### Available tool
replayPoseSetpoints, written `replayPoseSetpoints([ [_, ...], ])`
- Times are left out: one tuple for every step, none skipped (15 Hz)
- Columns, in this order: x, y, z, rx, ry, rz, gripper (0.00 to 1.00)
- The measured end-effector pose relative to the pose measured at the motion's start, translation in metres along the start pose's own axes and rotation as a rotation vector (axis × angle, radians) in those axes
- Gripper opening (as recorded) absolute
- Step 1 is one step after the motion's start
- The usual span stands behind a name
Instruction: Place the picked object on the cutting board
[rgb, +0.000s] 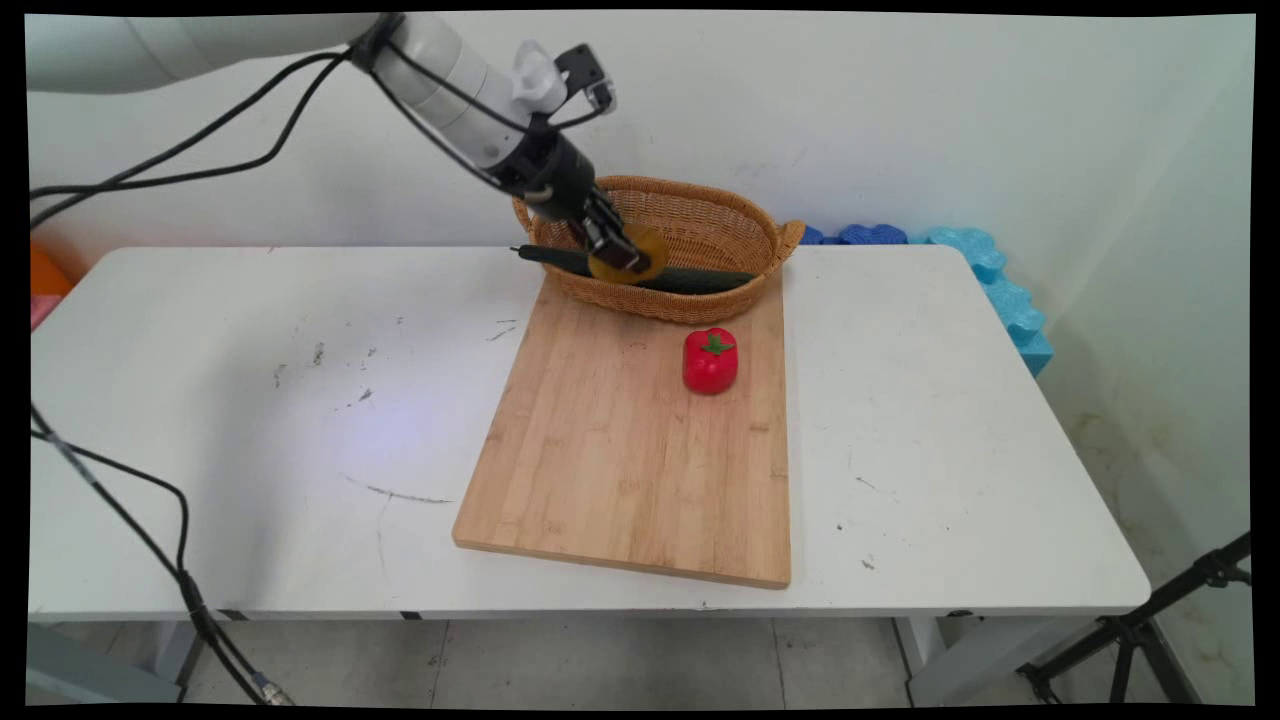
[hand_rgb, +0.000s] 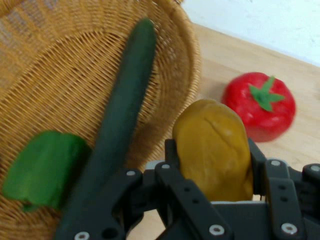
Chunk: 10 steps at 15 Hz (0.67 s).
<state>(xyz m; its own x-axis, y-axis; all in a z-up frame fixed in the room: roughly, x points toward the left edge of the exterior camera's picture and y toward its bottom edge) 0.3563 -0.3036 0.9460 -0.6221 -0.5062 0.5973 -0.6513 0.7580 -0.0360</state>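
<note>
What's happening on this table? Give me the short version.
The arm's pincer is shut on a yellow-brown toy vegetable, holding it at the near rim of a wicker basket. A cucumber lies across the basket and a green pepper sits inside. A red pepper stands on the cutting board.

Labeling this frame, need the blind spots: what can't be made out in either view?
- Green pepper: in the main view, hidden inside the basket.
- Cucumber: near end hidden by the gripper in the hand view.
- Potato: underside and jaw contact covered by the gripper, both views.
- Cutting board: mostly outside the hand view.
</note>
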Motion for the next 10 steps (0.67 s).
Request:
replayPoseSetpoints([
  [-0.005, 0.007, -0.001, -0.005, -0.007, -0.009, 0.00],
  [-0.008, 0.013, 0.000, -0.009, -0.013, -0.018, 0.00],
  [-0.012, 0.017, 0.000, -0.011, -0.018, -0.026, 0.00],
  [-0.015, 0.021, 0.002, -0.011, -0.023, -0.034, 0.00],
  [-0.019, 0.025, 0.003, -0.011, -0.028, -0.041, 0.00],
  [-0.023, 0.030, 0.007, -0.009, -0.036, -0.050, 0.00],
  [-0.027, 0.033, 0.010, -0.006, -0.043, -0.058, 0.00],
  [-0.032, 0.036, 0.015, -0.003, -0.050, -0.068, 0.00],
  [-0.037, 0.039, 0.020, 0.000, -0.058, -0.077, 0.00],
  [-0.041, 0.041, 0.024, 0.003, -0.064, -0.084, 0.00],
])
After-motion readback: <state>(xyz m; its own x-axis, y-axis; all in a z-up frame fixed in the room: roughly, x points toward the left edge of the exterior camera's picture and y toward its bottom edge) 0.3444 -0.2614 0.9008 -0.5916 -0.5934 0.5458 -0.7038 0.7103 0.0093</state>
